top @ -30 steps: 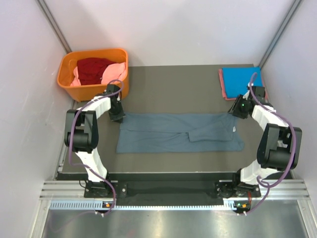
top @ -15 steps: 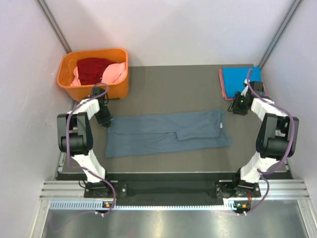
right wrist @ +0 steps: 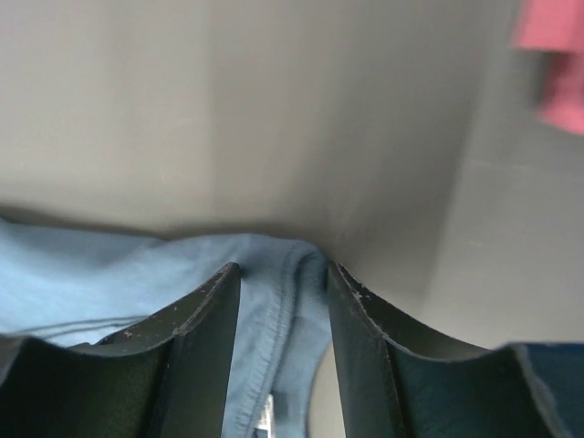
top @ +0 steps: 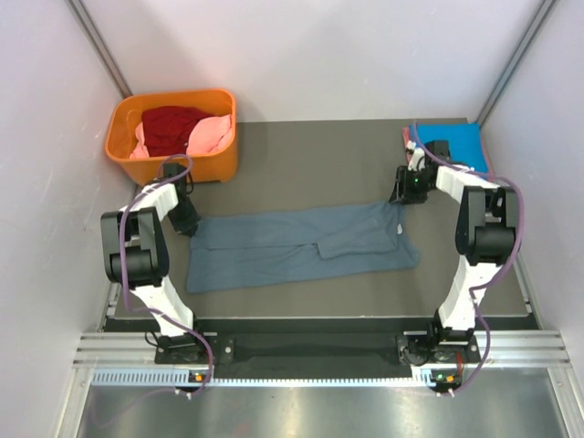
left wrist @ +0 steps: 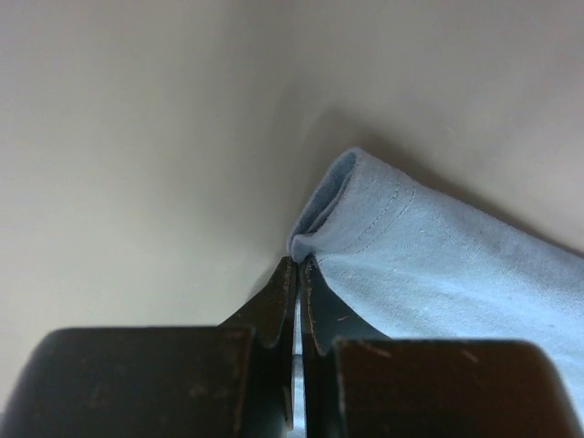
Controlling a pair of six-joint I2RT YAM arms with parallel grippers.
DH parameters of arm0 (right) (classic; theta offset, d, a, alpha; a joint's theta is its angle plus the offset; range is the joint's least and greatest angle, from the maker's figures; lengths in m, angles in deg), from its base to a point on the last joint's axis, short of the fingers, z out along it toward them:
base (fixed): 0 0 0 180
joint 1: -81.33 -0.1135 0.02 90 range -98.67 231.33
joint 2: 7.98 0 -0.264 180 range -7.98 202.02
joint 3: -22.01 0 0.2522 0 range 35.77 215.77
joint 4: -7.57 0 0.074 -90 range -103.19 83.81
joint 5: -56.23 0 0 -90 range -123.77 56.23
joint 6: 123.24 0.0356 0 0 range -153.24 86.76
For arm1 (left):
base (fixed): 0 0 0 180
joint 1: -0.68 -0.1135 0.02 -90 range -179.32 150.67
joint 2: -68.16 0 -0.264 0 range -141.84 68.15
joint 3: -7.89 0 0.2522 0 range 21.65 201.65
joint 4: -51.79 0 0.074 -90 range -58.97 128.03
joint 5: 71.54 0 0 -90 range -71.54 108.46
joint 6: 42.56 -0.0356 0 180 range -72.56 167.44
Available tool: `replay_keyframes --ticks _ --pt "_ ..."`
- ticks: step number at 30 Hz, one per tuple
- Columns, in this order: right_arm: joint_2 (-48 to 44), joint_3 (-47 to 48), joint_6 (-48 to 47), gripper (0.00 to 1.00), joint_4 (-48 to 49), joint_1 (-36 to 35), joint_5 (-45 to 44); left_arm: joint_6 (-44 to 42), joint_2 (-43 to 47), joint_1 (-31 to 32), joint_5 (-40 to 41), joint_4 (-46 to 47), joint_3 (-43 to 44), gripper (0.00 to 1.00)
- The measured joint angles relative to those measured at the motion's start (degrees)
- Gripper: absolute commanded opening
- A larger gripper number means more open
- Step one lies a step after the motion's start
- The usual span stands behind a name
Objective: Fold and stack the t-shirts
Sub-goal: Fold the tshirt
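Note:
The large slate grey-blue t-shirt lies folded lengthwise across the table mat. My left gripper is shut on its far left corner; in the left wrist view the jaws pinch the hem of the cloth. My right gripper is at the shirt's far right corner. In the right wrist view its jaws are open with the hemmed edge bunched between them. The small white tag shows below. A bright blue t-shirt lies folded on a salmon-red one at the far right.
The orange plastic basket stands at the far left, holding a dark red t-shirt and a pink one. Walls close in on both sides and the back. The salmon-red edge shows in the right wrist view.
The grey-blue shirt has slid left, pulled by my left gripper. My right gripper had come off it and has moved left, back to the shirt's right corner.

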Motion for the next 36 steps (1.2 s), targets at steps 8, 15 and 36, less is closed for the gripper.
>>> replay_keyframes --ticks 8,15,36 --pt "1.2 1.6 -3.2 0.39 -1.8 -1.0 -0.7 0.0 0.0 -1.1 -0.3 -0.1 0.0 0.0" --pt "1.7 2.0 -5.1 0.21 -2.1 -1.0 0.0 -0.1 0.0 -1.4 -0.6 -0.1 0.0 0.0" --pt "15.1 21.7 -2.1 0.0 -1.5 -6.8 -0.5 1.7 4.9 -2.4 6.0 -3.6 2.1 0.41"
